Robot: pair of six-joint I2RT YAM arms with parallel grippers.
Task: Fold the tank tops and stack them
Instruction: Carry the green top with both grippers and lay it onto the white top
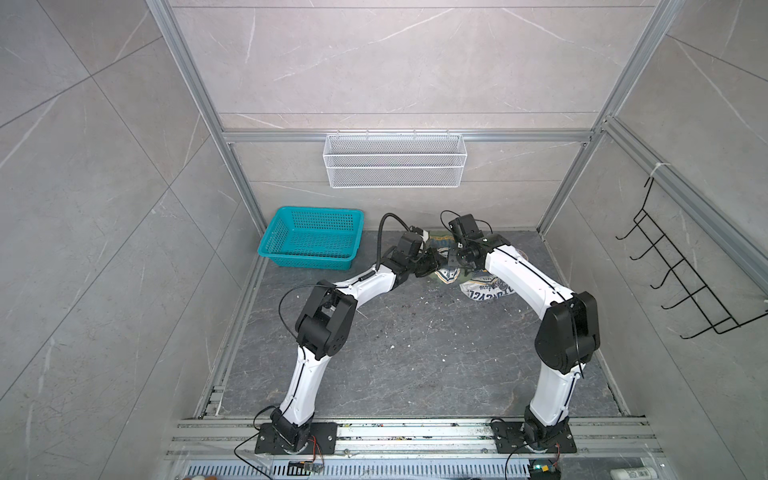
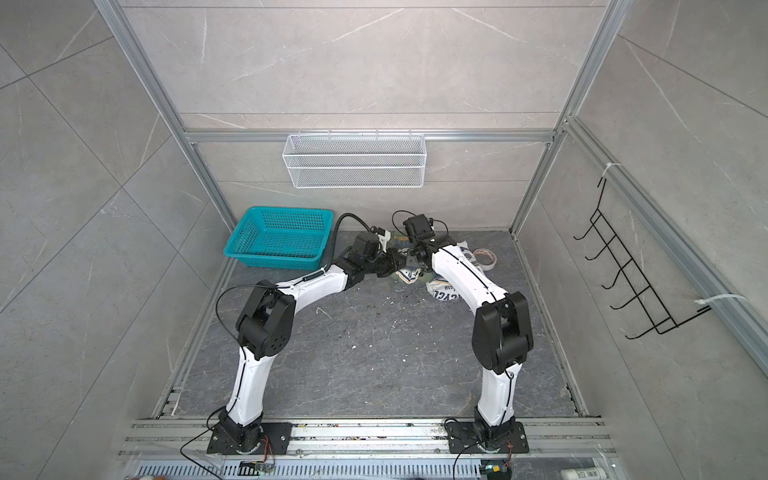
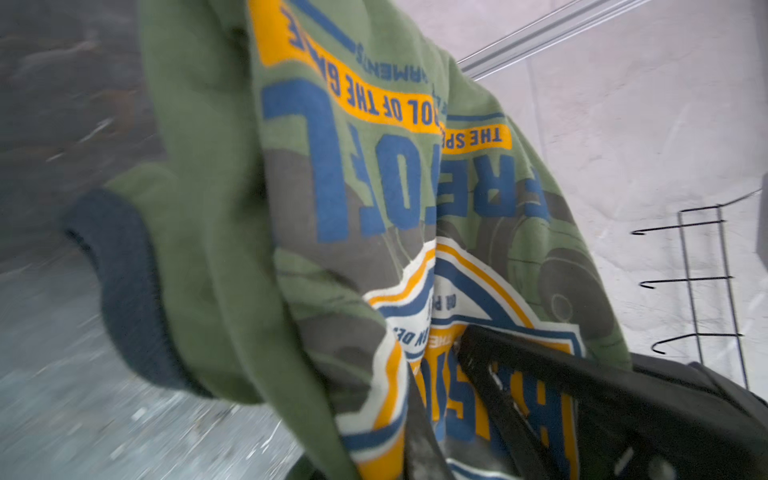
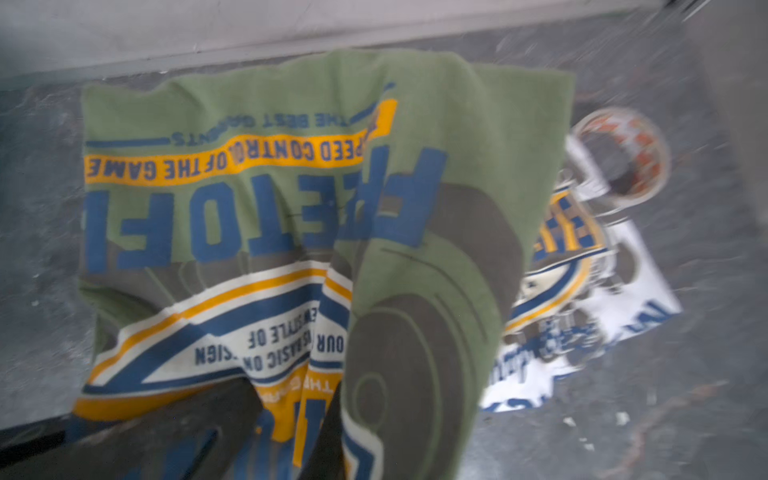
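Observation:
The olive green tank top (image 1: 448, 275) hangs bunched between my two grippers at the back middle of the table, its navy-yellow graphic facing the wrist cameras. My left gripper (image 3: 451, 399) is shut on a fold of the olive cloth (image 3: 332, 187) at the graphic. My right gripper (image 4: 282, 428) is shut on the same olive top (image 4: 291, 208) close beside it. In both top views the left gripper (image 1: 432, 264) and right gripper (image 1: 452, 259) nearly meet. The white tank top (image 4: 582, 291) (image 1: 484, 291) lies crumpled on the table in front and right of the olive one, partly under the right arm.
A teal plastic basket (image 1: 311, 239) stands at the back left of the table. A roll of tape (image 2: 484, 258) rests beside the white top. A white wire basket (image 1: 395, 160) hangs on the back wall and a black hook rack (image 1: 685, 282) on the right wall.

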